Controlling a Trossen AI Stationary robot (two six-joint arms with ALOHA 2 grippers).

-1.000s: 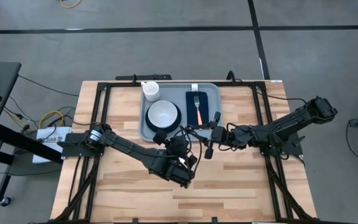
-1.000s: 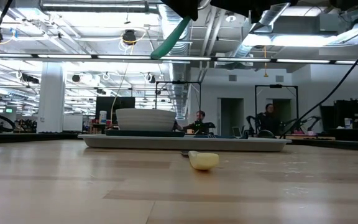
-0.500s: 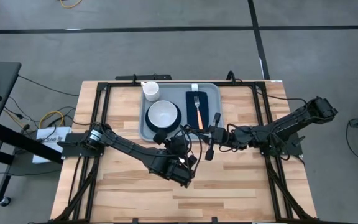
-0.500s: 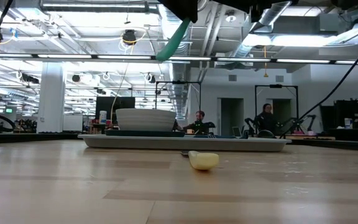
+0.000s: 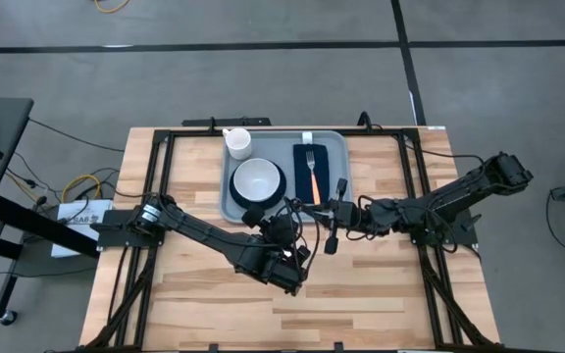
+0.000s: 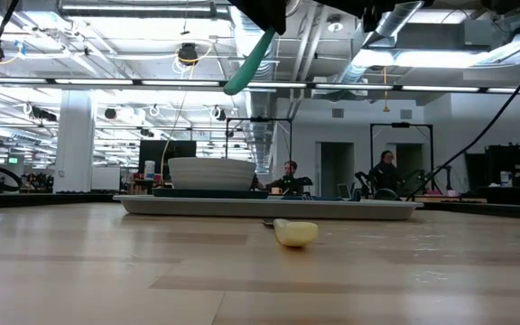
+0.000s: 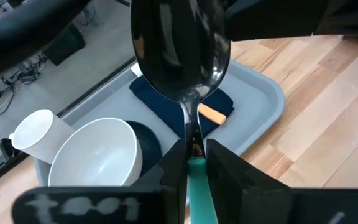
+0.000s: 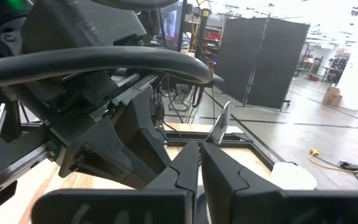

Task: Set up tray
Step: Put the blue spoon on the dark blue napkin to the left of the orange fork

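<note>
A spoon with a shiny bowl [image 7: 182, 50] and a teal handle [image 6: 246, 61] hangs in the air just near of the tray [image 5: 337, 139]. My left gripper [image 7: 193, 155] is shut on the spoon. My right gripper [image 8: 199, 152] reaches in level from the table's right and is shut at the spoon's bowl end [image 8: 220, 127]. On the tray rest a white bowl [image 5: 258, 179] on a dark navy plate [image 7: 148, 140], a white cup [image 5: 237, 143], and a navy napkin [image 5: 327, 162] with an orange-handled fork [image 5: 312, 169] lying on it. My left gripper pinches the spoon's thin neck [image 7: 192, 134] between its two fingers, where the metal meets the teal handle. The fingers slant down toward the tray and lie across the spoon. The spoon is lifted clear, bowl up. My right gripper has its two fingers together on the spoon's metal end [image 8: 211, 140], which shows edge-on just past the fingertips. It comes level from the table's right. The fingers themselves hide the exact place of contact.
A small yellowish object [image 6: 296, 233] lies on the wooden table [image 5: 381, 284] in front of the tray. Both arms cross just near of the tray. Bare wood lies toward the near edge. People stand in the room far behind.
My right gripper has shut at the spoon's bowl end without shifting its place. The teal handle's free end has swung a little in the low view. The tray and its things have stayed put.
</note>
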